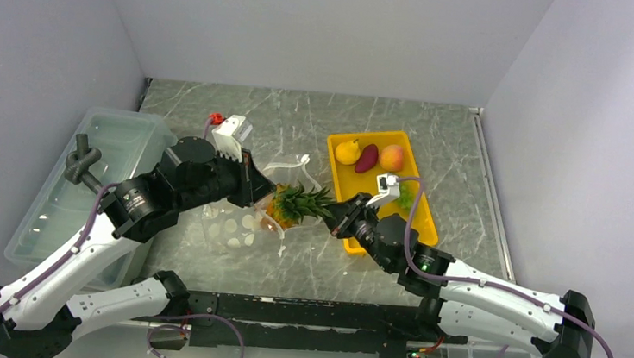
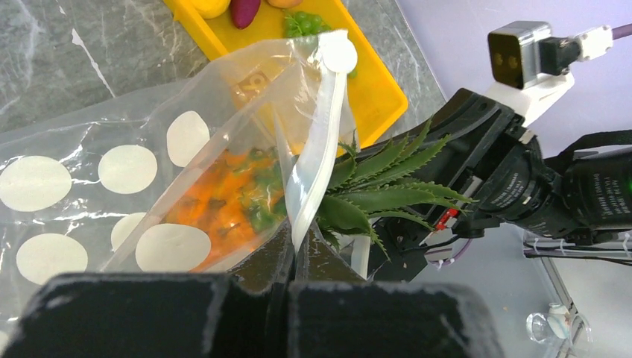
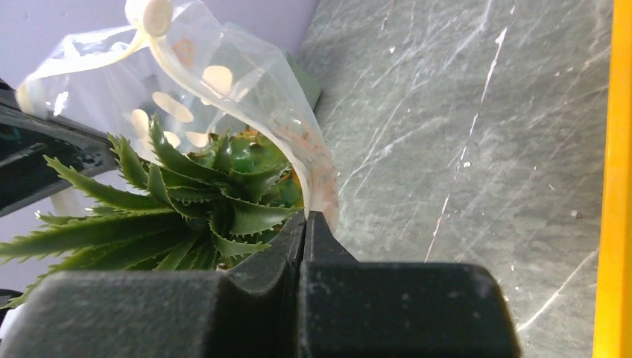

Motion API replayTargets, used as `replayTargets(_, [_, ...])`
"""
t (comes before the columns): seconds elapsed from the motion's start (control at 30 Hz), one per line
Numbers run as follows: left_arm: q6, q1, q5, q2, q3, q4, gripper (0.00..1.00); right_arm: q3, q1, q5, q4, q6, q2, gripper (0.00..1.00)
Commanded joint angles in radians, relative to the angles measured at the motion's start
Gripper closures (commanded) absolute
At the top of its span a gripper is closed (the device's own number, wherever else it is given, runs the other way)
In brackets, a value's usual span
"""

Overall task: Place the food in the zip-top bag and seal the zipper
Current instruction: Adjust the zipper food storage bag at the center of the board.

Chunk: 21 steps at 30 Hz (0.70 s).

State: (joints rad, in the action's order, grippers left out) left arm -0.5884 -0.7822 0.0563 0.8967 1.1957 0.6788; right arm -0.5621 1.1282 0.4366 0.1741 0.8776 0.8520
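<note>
The clear dotted zip-top bag point(image 1: 236, 226) lies between my two arms with its mouth held open. The orange pineapple point(image 2: 223, 201) sits inside it, and its green crown point(image 1: 301, 202) sticks out of the mouth toward the right arm. My left gripper point(image 2: 298, 250) is shut on the whitish zipper point(image 2: 324, 127) strip at one side of the mouth. My right gripper point(image 3: 305, 218) is shut on the opposite mouth edge point(image 3: 317, 186), right beside the crown point(image 3: 186, 216). The peach-coloured fruit point(image 1: 392, 157), dark red-purple piece point(image 1: 367, 157) and green grapes point(image 1: 404, 197) lie in the yellow tray point(image 1: 418, 218).
A yellow round fruit point(image 1: 348, 151) also lies in the tray at its far left corner. A translucent bin point(image 1: 89, 176) stands at the left, under the left arm. Walls close in the table at the back and on both sides.
</note>
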Motion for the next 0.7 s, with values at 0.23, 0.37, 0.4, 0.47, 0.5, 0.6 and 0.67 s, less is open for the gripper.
replayTargets(0.23, [0.013,-0.001,-0.038,0.034,0.031,0.015,1.0,-0.162,-0.001,-0.009,-0.1,-0.159,-0.032,1.0])
replayTargets(0.37, [0.022,0.0,-0.053,0.063,0.045,0.056,1.0,-0.252,-0.001,-0.03,-0.209,-0.208,-0.004,1.0])
replayTargets(0.4, [0.026,-0.001,-0.053,0.064,0.043,0.053,1.0,-0.263,-0.001,-0.039,-0.224,-0.224,-0.003,1.0])
replayTargets(0.47, [0.033,0.0,-0.045,0.053,0.029,0.033,1.0,-0.278,-0.001,-0.056,-0.231,-0.266,-0.003,1.0])
replayTargets(0.5, [0.041,0.0,-0.037,0.044,0.021,0.02,1.0,-0.282,-0.001,-0.059,-0.235,-0.277,-0.002,1.0])
replayTargets(0.6, [0.056,-0.001,-0.051,0.026,0.009,0.004,1.0,-0.294,-0.001,-0.05,-0.245,-0.308,0.014,1.0])
replayTargets(0.67, [0.067,0.0,-0.053,0.035,0.018,0.018,1.0,-0.307,-0.001,-0.04,-0.259,-0.315,0.04,1.0])
